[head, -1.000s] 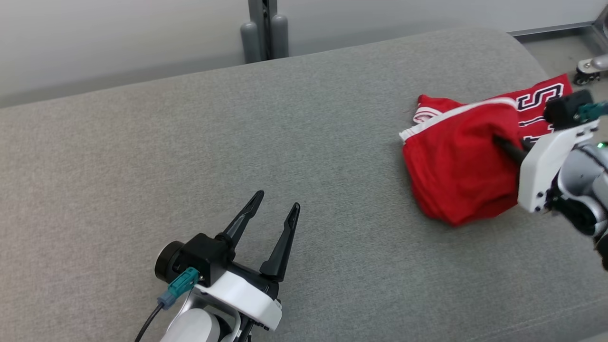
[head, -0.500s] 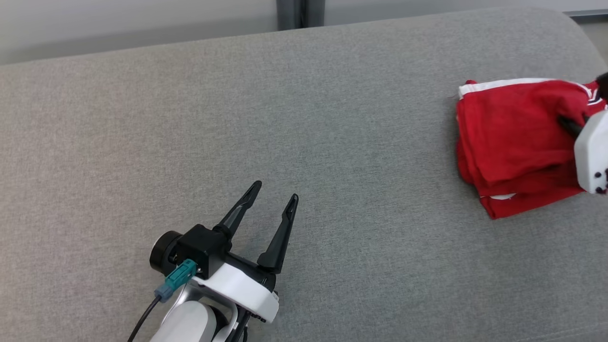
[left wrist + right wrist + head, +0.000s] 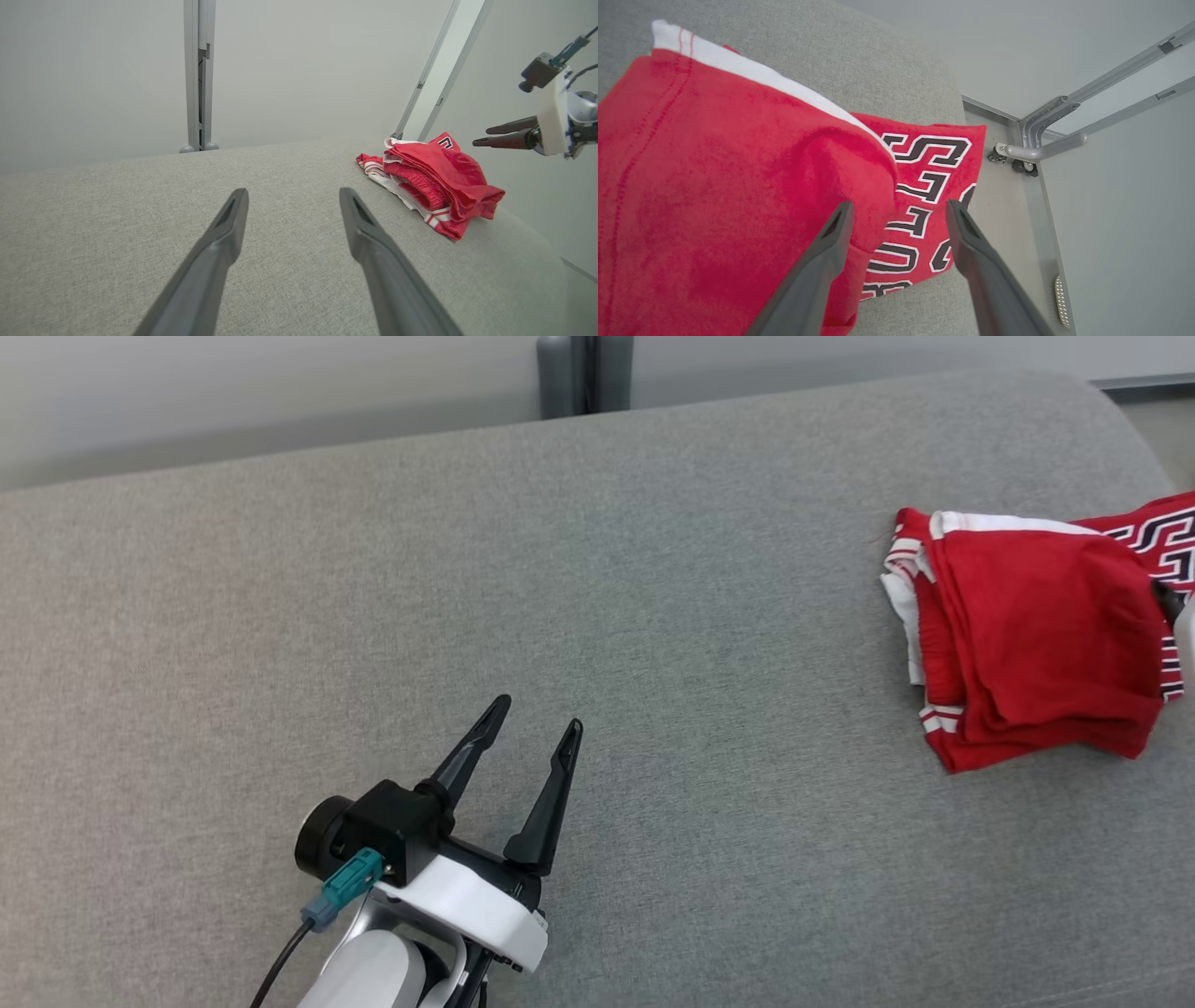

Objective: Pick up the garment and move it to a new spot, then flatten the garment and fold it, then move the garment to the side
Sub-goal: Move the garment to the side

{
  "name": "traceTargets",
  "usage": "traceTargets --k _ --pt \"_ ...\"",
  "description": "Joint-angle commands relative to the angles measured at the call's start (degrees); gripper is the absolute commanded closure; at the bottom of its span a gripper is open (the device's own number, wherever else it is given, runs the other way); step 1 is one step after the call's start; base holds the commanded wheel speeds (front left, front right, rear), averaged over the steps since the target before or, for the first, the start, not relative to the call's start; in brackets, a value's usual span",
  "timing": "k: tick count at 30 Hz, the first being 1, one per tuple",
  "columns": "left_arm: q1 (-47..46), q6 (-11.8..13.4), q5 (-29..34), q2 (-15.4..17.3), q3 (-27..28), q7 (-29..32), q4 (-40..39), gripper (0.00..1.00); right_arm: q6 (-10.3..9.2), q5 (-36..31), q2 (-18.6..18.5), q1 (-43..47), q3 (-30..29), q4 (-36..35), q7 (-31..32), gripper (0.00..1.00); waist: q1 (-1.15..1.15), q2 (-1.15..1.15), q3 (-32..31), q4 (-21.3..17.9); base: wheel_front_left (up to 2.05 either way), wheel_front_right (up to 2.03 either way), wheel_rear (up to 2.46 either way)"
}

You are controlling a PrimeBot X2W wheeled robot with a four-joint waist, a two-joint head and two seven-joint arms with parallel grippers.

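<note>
Red garment (image 3: 1036, 635) lies folded in a loose stack at the right end of the grey padded surface (image 3: 653, 569); head view shows white trim along its left side; right wrist view adds black-and-white lettering; right hand (image 3: 899, 204) spread wide, grasping nothing; left wrist view shows it above the garment, apart; left hand (image 3: 540, 712) spread, empty, near the front edge.

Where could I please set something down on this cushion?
Bare: the grey fabric cushion between the left hand and the folded red lettered garment, and its whole left stretch. Crowded: the right end, with garment and right hand.
</note>
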Motion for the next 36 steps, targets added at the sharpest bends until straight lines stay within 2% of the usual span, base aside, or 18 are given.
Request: traceTargets --k 1,5,10,13,19,23,26,30,34,36 --pt "0.4 0.3 -0.6 0.0 0.2 -0.4 0.2 0.0 -0.02 -0.5 0.9 -1.1 -0.8 2.0 -1.7 0.0 0.0 0.0 -1.4 -0.8 0.0 0.0 0.0" --pt "1.3 0.6 -1.3 0.3 1.0 -1.2 0.6 0.0 -0.02 0.6 2.3 -2.2 -3.6 3.3 -7.5 0.0 0.0 0.0 -3.9 -1.4 0.0 0.0 0.0" --pt "2.7 1.8 -2.2 1.4 3.4 -2.3 0.1 0.0 -0.02 3.7 3.3 0.3 -7.7 0.6 -16.5 0.0 0.0 0.0 -7.8 -1.3 0.0 0.0 0.0" --pt "3.4 2.5 -2.8 2.2 4.8 -2.8 -0.4 0.0 -0.02 4.6 2.9 1.9 -9.1 -1.3 -18.6 0.0 0.0 0.0 -9.2 -1.0 0.0 0.0 0.0" --pt "6.4 4.8 -4.0 4.6 9.3 -3.5 -2.9 0.0 -0.02 5.3 0.4 10.1 -14.8 -11.7 -21.1 0.0 0.0 0.0 -12.4 0.4 0.0 0.0 0.0" --pt "8.8 5.9 -4.9 5.8 11.4 -3.7 -4.0 0.0 -0.02 2.3 -0.3 18.8 -25.6 -22.2 -21.1 0.0 0.0 0.0 -13.9 1.3 0.0 0.0 0.0" --pt "10.2 6.3 -5.3 5.7 11.5 -3.8 -4.3 0.0 -0.02 -2.0 2.1 29.2 -35.9 -30.0 -21.1 0.0 0.0 0.0 -14.6 2.3 0.0 0.0 0.0" --pt "11.9 7.7 -4.6 5.1 11.2 -4.0 -3.6 0.0 -0.02 -9.6 7.5 43.3 -47.3 -39.1 -21.1 0.0 0.0 0.0 -15.4 3.7 0.0 0.0 0.0" --pt "13.1 7.9 -5.1 4.2 11.4 -4.4 -2.1 0.0 -0.02 -16.1 13.1 53.4 -52.5 -46.4 -21.0 0.0 0.0 0.0 -15.8 4.6 0.0 0.0 0.0" --pt "13.6 7.7 -5.7 3.6 12.0 -4.7 -1.1 0.0 -0.02 -18.5 14.8 56.5 -54.0 -49.0 -20.1 0.0 0.0 0.0 -15.9 4.8 0.0 0.0 0.0"
